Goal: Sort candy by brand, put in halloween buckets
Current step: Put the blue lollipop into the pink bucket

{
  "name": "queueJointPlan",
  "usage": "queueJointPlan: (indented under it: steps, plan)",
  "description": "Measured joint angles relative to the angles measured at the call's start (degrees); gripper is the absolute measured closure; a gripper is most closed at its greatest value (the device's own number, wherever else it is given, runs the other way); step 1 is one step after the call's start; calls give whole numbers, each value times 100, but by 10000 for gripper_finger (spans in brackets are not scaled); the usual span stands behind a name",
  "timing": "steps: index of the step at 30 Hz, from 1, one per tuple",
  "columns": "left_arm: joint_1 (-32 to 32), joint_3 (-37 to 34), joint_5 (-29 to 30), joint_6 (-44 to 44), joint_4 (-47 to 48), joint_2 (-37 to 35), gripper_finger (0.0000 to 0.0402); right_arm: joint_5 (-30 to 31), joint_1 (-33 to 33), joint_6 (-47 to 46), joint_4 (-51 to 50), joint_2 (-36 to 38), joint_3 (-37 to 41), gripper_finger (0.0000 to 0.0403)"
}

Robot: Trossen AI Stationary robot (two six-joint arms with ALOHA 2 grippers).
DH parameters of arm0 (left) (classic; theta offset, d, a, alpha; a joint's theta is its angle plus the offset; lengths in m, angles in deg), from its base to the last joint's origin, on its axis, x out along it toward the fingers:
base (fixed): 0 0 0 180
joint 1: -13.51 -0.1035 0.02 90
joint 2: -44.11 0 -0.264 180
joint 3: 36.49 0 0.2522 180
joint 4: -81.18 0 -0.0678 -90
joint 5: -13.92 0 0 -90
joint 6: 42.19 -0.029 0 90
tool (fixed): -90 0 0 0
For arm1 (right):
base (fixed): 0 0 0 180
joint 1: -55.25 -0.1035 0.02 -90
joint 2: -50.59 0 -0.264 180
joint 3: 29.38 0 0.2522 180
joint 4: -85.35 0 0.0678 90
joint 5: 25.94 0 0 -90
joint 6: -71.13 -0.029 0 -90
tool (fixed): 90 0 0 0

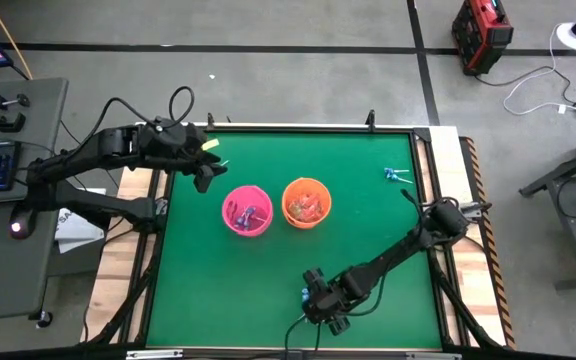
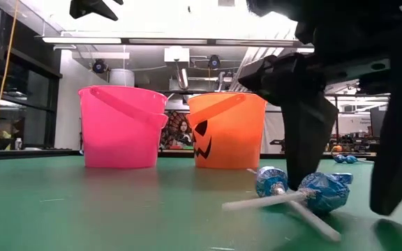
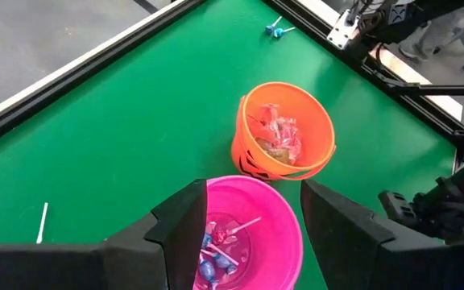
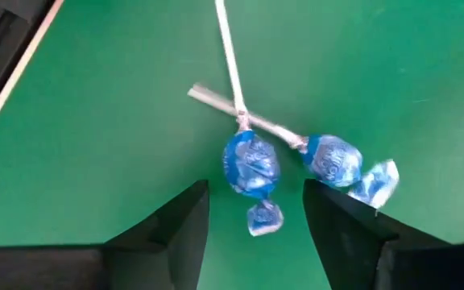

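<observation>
Two crossed lollipops (image 4: pixel 252 165) (overhead: hidden)

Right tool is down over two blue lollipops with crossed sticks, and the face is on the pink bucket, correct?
Not quite. The face is on the orange bucket, as the low view shows; the pink bucket looks plain there. The right tool is indeed over two blue lollipops with crossed sticks.

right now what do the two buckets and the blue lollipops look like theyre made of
Round pink bucket and round orange bucket with a dark face: likely moulded plastic, smooth with a soft sheen, light glowing through the walls. Two blue-headed lollipops: crinkly glossy wrappers twisted at the ends, probably film or foil; thin white sticks look matte, paper or plastic, unclear.
</observation>
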Motion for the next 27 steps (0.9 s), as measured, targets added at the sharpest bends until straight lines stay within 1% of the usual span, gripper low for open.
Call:
queueJointPlan:
  steps: [3,6,9,12,13,17,23,25,27]
  plan:
    - [1,0,0,23,2,0,212,3,3,3,5,-5,0,216]
    - [-1,0,0,22,0,0,212,2,3,103,-66,-5,0,238]
    - [-1,0,0,21,2,0,212,6,-1,128,-61,-5,0,290]
    - [-1,0,-1,22,2,0,212,5,-1,-261,-370,-1,-92,371]
    - [-1,0,-2,20,2,0,212,1,-1,-418,-579,3,-184,386]
    - [-3,0,2,-31,2,0,212,-6,-16,-648,-1613,52,-771,394]
    - [-7,0,87,-297,43,0,212,17,-43,-379,-3149,341,-1809,401]
    - [-9,0,90,-404,75,-12,212,250,15,-318,-3626,485,-2136,401]
    - [-9,0,87,-435,44,-26,212,662,159,-261,-3787,633,-2428,402]
